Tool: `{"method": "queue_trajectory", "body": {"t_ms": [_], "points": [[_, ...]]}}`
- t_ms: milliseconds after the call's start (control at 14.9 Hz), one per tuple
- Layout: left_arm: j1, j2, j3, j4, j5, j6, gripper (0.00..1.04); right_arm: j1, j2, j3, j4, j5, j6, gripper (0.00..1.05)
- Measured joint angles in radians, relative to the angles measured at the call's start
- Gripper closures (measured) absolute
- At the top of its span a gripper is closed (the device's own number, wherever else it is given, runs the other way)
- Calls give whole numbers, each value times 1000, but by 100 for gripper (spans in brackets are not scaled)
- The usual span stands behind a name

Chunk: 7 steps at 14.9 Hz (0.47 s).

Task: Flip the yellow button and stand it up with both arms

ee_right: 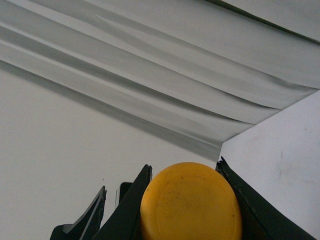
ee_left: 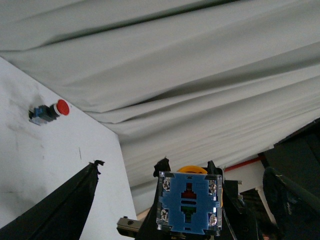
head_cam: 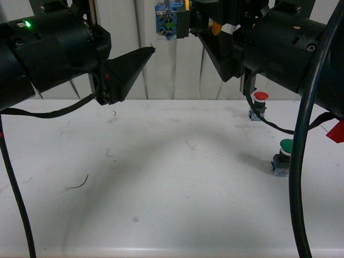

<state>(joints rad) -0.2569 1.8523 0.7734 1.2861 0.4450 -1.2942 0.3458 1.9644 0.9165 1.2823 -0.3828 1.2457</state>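
The yellow button (head_cam: 166, 24) hangs high above the white table (head_cam: 161, 177), lying sideways. My right gripper (head_cam: 189, 24) is shut on it by the neck. In the right wrist view its round yellow cap (ee_right: 191, 202) fills the gap between the two black fingers (ee_right: 240, 200). Its blue contact block (ee_left: 189, 202) faces the left wrist camera. My left gripper (head_cam: 146, 55) is open, just below and left of the block and not touching it. One left finger (ee_left: 70, 205) shows beside the block; the other is out of view.
A red-capped button (head_cam: 260, 105) stands at the table's back right, and is also in the left wrist view as the red button (ee_left: 47, 111). A green-capped button (head_cam: 283, 156) stands nearer, on the right. A black cable (head_cam: 298, 161) hangs at right. Grey curtain (head_cam: 177, 75) lies behind.
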Motion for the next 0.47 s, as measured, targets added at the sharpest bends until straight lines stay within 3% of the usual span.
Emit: {"method": "queue_trajectory", "body": {"t_ms": [269,471], "points": [[145,-14,-13,0,11,26,7,-20,-3,-13,0,-4,-8,69],[243,-134,-108,-6,120,172,7,-35,-13,-20,0,-10,-17,69]]}}
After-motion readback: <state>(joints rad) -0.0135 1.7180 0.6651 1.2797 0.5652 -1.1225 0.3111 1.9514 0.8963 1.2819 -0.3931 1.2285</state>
